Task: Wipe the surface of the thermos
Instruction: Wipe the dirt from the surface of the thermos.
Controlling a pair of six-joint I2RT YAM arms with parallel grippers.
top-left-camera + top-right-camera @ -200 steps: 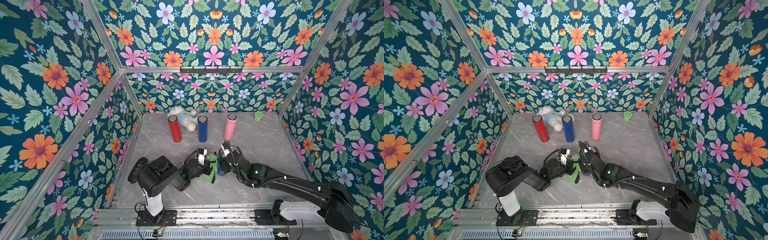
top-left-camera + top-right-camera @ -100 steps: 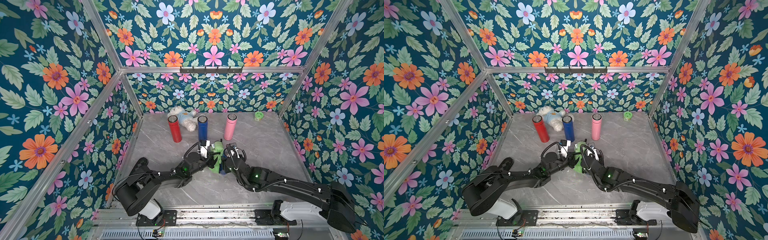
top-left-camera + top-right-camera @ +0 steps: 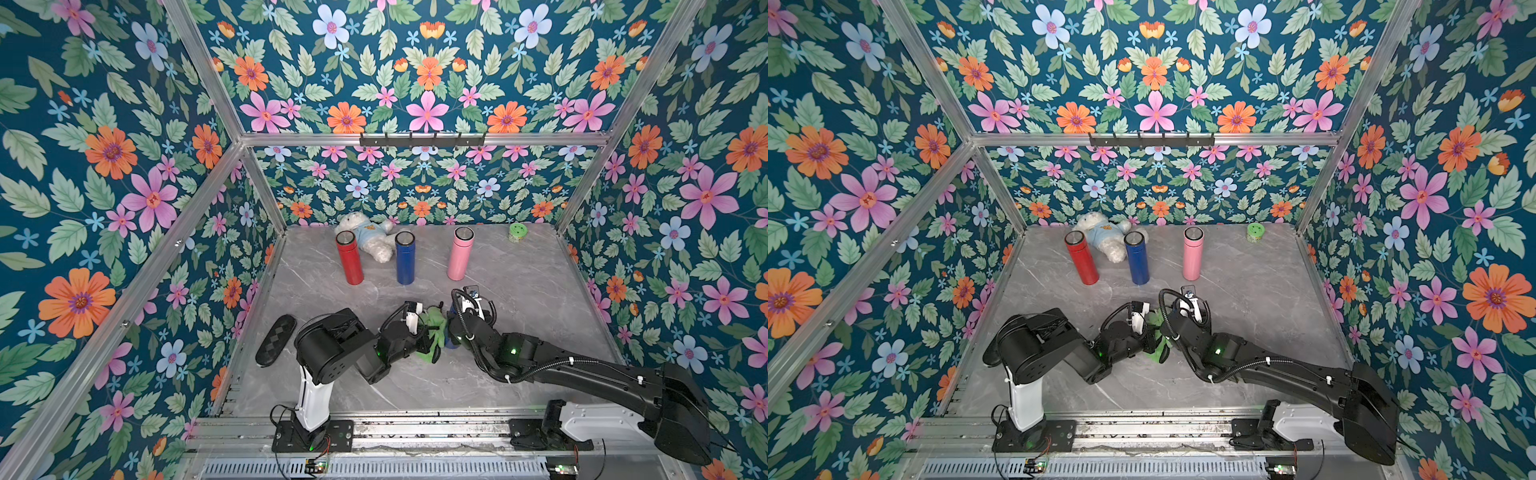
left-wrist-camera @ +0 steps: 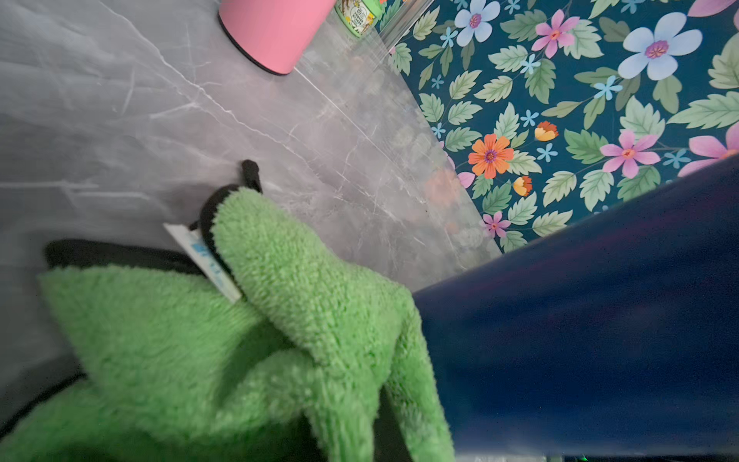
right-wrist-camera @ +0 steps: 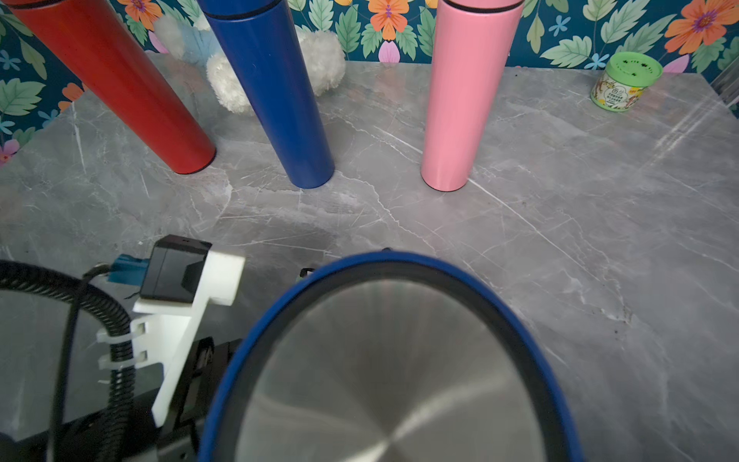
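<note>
A dark blue thermos (image 4: 580,300) is held upright near the front middle of the table, my right gripper (image 3: 457,330) shut on it. Its steel lid (image 5: 384,368) fills the right wrist view and hides the jaws. In both top views the right arm covers most of it, leaving a blue sliver (image 3: 450,338). My left gripper (image 3: 428,338) is shut on a fluffy green cloth (image 4: 240,340), which presses against the thermos's left side (image 3: 432,326) (image 3: 1156,332). The cloth hides the left fingers.
At the back stand a red thermos (image 3: 350,259), a blue one (image 3: 405,257) and a pink one (image 3: 460,253). A white plush bear (image 3: 365,237) lies behind them. A small green jar (image 3: 518,232) is at the back right, a black oval pad (image 3: 275,340) by the left wall.
The left arm moved up with the cloth along the thermos, then came back down. The right arm kept its hold and barely shifted.
</note>
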